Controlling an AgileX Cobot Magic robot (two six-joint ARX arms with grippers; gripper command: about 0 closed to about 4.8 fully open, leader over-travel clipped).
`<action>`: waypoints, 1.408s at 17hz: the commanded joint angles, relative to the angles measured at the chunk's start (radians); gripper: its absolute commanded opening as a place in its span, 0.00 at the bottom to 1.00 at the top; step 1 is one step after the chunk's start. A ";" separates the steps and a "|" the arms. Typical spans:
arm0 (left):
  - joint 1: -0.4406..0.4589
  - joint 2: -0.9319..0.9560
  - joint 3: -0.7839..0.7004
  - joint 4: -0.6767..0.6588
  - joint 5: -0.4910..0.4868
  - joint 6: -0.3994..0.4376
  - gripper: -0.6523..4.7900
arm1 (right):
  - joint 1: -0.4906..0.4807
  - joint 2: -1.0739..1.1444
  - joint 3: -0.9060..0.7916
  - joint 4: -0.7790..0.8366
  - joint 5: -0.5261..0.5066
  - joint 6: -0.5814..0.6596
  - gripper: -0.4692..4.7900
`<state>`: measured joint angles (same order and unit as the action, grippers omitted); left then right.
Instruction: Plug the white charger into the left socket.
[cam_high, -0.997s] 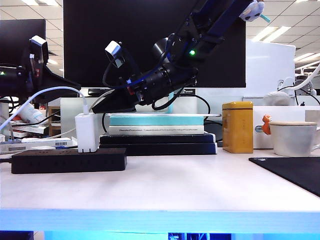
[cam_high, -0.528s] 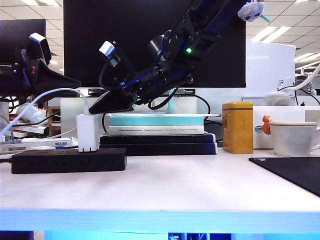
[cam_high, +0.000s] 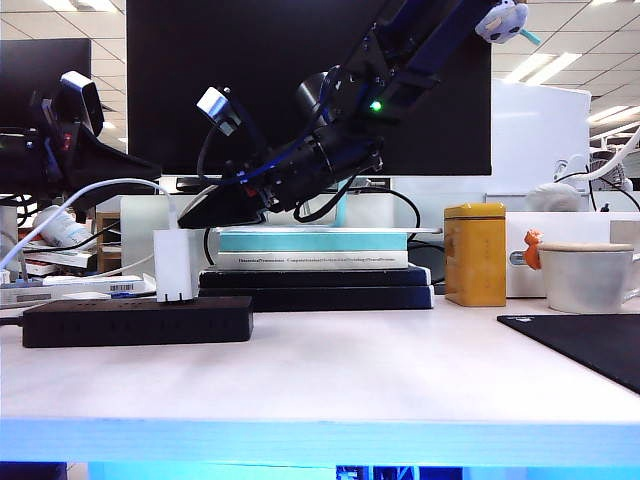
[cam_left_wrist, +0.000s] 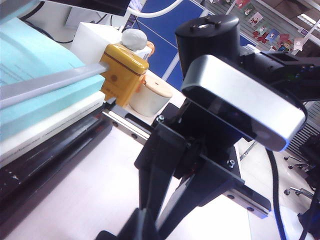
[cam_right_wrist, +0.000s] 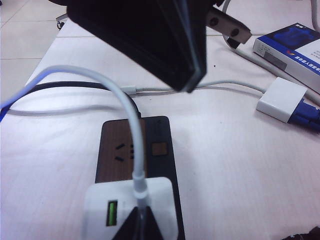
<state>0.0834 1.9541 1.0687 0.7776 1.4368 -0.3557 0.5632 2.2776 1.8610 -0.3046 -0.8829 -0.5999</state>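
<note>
Nearest the exterior camera, the table edge glows blue, and a wide stretch of bare white tabletop lies behind it, with only the corner of a black mat intruding on the right. Next comes the black power strip, lying low at the left. The white charger stands upright on its top at the right-hand part of the strip, its thin white cable arcing away to the left.

In the right wrist view the charger sits on the strip with an unoccupied outlet and a switch beyond it, but the plug does not appear seated (how deep the prongs go cannot be seen). Whether this is the left socket I judge likely, not certain. What seems left is pressing home and withdrawing.

The right gripper hovers just above and beside the charger's top, its fingers pressed together on nothing; in its own view the tips meet over the cable's root. The left gripper hangs farther left and higher, jaws pressed together, also empty.

Behind, a stack of books sits close under the right arm, leaving little room downward there; upward and toward the camera is open. Farther right stand a yellow tin and a beige cup, well clear.
</note>
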 joint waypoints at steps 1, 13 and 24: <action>0.001 -0.008 0.002 0.001 0.008 0.004 0.11 | 0.011 0.019 -0.013 -0.116 0.029 -0.035 0.13; 0.001 -0.008 0.002 0.001 0.007 0.004 0.11 | 0.010 0.057 -0.013 -0.238 0.125 -0.082 0.13; -0.014 -0.007 0.002 -0.066 0.071 0.008 0.11 | 0.034 0.059 -0.013 -0.269 0.199 -0.111 0.13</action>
<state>0.0689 1.9541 1.0687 0.7094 1.5005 -0.3527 0.5838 2.2845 1.8820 -0.4046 -0.8116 -0.7082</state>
